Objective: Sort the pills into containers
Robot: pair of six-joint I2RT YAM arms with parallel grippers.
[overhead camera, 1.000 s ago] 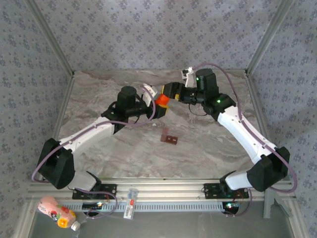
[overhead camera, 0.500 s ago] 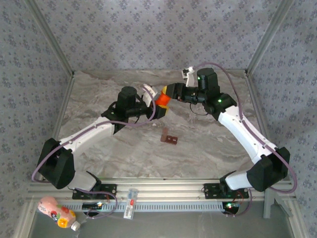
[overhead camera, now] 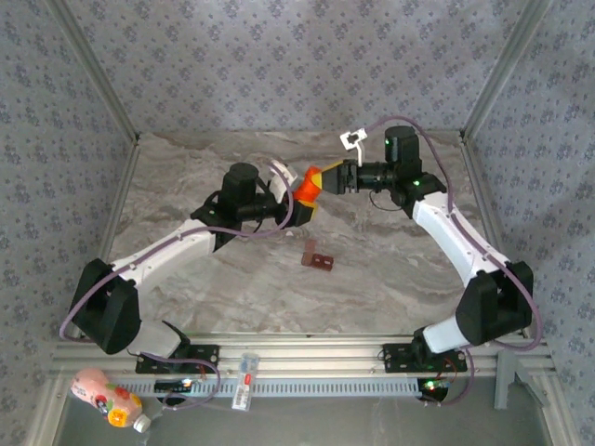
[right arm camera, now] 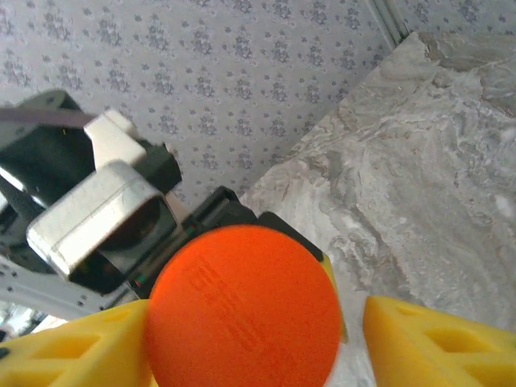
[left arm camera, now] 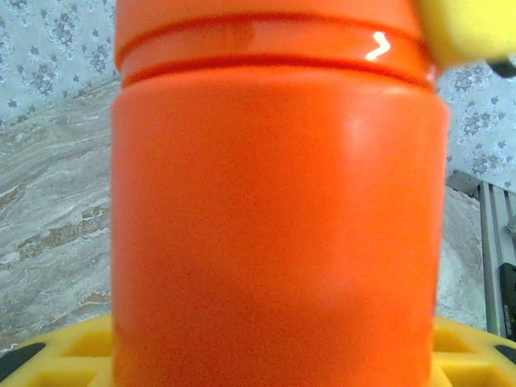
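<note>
Marbled table point(overhead camera: 390, 279), spanning the patterned-walled enclosure from 9 to 3 o'clock in the top view.

Left arm point(overhead camera: 177, 243), reaching from its base at 7 o'clock up toward centre. Right arm point(overhead camera: 460, 246), bending from 5 o'clock through 3 o'clock and back inward. Both wrists meeting just above centre, toward 12 o'clock.

Pink drink bottle point(overhead camera: 104, 395), lying off the table at 7 o'clock, below the rail.

Orange bottle point(overhead camera: 303, 190), held between the two tools. Body close and wide in the left wrist view point(left arm camera: 274, 226); round cap end-on in the right wrist view point(right arm camera: 242, 314).

Left gripper point(overhead camera: 301, 204), closed partway on the body of the orange bottle, with yellow pads point(left arm camera: 81, 363) at either side of its lower end.

Right gripper point(overhead camera: 316, 177), at 1 o'clock of the bottle, jaws spread astride the cap. One yellow finger point(right arm camera: 72, 347) against the cap at 9 o'clock, the other standing off at 3 o'clock with marble visible in the gap.

Containers point(overhead camera: 318, 256), a dark reddish-brown strip lying on the table near centre, at 6 o'clock of the orange bottle, well apart from both tools. Contents too small to tell.
</note>
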